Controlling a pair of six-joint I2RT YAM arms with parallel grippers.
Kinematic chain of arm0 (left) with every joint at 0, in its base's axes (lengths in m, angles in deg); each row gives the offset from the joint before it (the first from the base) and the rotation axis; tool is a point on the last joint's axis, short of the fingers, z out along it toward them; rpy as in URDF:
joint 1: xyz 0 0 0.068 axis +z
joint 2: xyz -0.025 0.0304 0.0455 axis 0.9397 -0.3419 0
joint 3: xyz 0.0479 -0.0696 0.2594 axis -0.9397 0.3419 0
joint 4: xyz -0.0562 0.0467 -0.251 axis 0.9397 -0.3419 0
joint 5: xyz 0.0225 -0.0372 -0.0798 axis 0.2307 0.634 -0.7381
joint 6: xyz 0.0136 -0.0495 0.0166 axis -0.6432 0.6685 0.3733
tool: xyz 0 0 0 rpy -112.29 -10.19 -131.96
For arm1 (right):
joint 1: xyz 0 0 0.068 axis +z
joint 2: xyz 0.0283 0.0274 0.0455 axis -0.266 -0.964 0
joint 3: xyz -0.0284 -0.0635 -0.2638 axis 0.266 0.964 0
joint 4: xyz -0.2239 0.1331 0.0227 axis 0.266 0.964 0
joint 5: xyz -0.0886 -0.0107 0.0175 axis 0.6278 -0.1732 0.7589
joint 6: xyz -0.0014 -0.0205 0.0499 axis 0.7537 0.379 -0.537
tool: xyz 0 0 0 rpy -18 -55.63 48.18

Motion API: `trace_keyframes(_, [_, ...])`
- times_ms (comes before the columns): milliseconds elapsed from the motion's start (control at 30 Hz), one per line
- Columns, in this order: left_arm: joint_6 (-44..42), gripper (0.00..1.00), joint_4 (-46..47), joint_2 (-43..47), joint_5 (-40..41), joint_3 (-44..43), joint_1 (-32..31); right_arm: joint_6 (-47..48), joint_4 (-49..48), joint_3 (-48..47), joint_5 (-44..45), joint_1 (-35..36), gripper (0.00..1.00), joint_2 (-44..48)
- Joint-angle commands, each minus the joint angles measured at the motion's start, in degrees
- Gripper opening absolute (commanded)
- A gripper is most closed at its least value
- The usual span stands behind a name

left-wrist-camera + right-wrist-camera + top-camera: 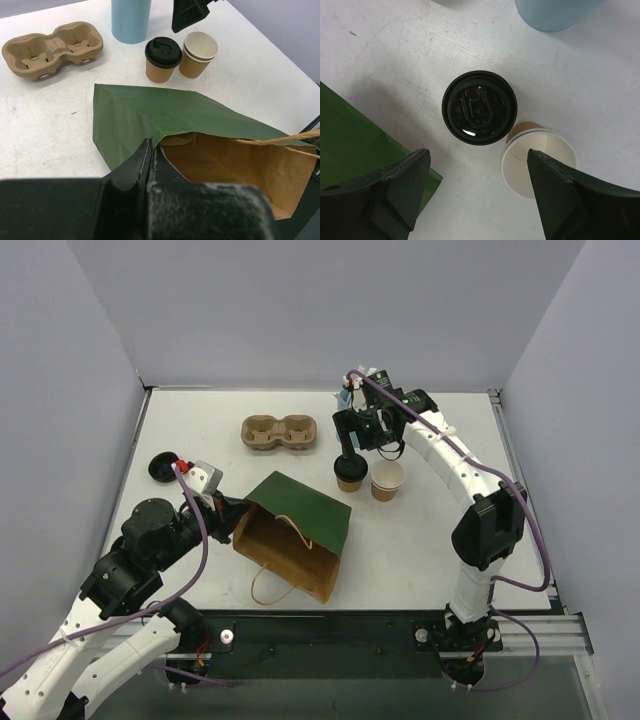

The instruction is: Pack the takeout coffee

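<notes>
Closest to us, the left gripper (151, 148) is pinched shut on the lip of the paper bag (150, 115), which lies on its side. The packing's not done: the takeout coffee (479, 107), lid on, stands on the table just past the bag, with the right gripper (479, 175) above it, jaws wide and empty. We count one bag, one lidded coffee, one open tan cup (540, 165) (maybe two nested), one blue cup (555, 12) and one two-hole carrier (280, 432).

Tan takeout coffee (348, 476), black-lidded, stands upright just beside an open cup (387, 480).
</notes>
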Motion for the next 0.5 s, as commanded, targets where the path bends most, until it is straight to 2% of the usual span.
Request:
trace_keyframes(0, [-0.8, 0.0, 1.4, 0.3, -1.3, -0.8, 0.2, 2.1, -0.2, -0.5, 0.5, 0.1, 0.8, -1.1])
trace_keyframes(467, [1.7, 0.0, -2.4, 0.8, -2.3, -2.0, 0.1, 3.9, -0.7, -2.4, -1.0, 0.9, 0.8, -7.1])
